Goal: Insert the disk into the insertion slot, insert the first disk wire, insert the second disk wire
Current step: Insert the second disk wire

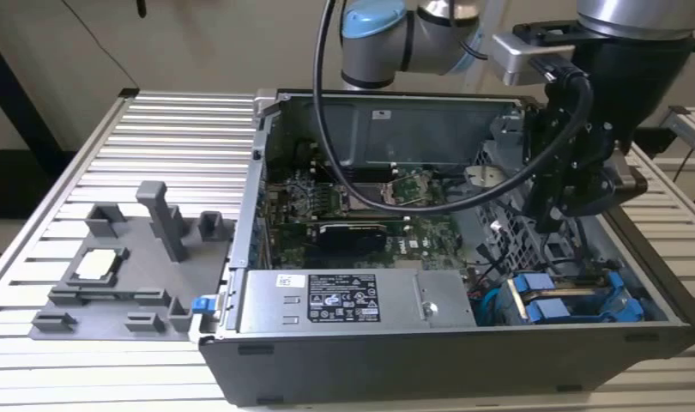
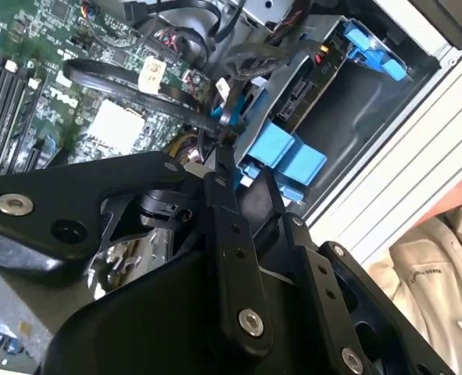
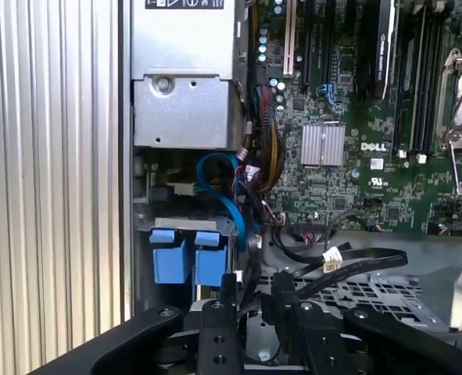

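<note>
Disk [image 1: 553, 307], exterior view: lies low in the near corner of the computer case [image 1: 439, 360], on the exterior view's right, blue end tabs turned inward. The claw [image 1: 571, 202] hangs just above, probably placed to reach the cabling. Second wrist view: the grey connector edge is exposed within the blue frame, seated in the insertion slot [image 2: 367, 117]. First wrist view: the claw's fingers [image 3: 229, 283] are spread, a black wire [image 3: 251, 242] running between them, apparently unpinched.

The flat silver-grey disk [image 1: 567, 305] in its bright blue plastic frame lies largely hidden inside the dark grey computer case [image 1: 439, 365]; picture edges cut off the black claw [image 3: 254, 285].
</note>
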You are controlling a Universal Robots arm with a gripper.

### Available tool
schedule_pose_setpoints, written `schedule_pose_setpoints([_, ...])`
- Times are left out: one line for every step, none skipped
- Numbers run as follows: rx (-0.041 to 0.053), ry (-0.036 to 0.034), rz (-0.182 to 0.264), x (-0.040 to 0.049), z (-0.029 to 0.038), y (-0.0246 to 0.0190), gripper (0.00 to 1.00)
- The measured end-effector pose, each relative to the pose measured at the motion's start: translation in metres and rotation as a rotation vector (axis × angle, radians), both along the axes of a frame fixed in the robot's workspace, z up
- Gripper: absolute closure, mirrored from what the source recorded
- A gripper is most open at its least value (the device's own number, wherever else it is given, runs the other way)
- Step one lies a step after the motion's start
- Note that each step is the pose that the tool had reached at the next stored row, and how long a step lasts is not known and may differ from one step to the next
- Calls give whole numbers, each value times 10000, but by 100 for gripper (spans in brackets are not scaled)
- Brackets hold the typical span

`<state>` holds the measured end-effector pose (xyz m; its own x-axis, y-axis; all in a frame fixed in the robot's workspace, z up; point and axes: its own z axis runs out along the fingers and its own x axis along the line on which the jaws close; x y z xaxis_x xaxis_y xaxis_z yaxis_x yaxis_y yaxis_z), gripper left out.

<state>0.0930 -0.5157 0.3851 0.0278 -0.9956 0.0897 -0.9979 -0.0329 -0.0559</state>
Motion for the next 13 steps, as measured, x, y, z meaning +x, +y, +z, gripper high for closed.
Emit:
schedule_pose_setpoints([-25,-44,2,-7,-9,11,67])
schedule_pose_setpoints([-70,-69,2,-14,-18,22,67])
schedule_pose_setpoints([-101,-96,1,-20,-28,31,67])
schedule_pose_setpoints([-108,-131,1,-26,-40,37,67])
schedule_pose_setpoints([-105,-167,1,-31,-53,40,67])
schedule_pose_setpoints([-106,-204,1,-35,-65,43,67])
schedule_pose_setpoints([-110,-227,1,-36,-72,44,67])
schedule_pose_setpoints([-133,-230,4,-36,-76,45,67])
schedule_pose_setpoints([-150,-231,5,-35,-79,45,67])
schedule_pose_setpoints([-158,-231,5,-36,-81,45,67])
schedule_pose_setpoints([-163,-231,4,-37,-82,45,67])
schedule_pose_setpoints([-165,-232,4,-36,-84,45,67])
schedule_pose_setpoints([-163,-238,5,-36,-87,45,67])
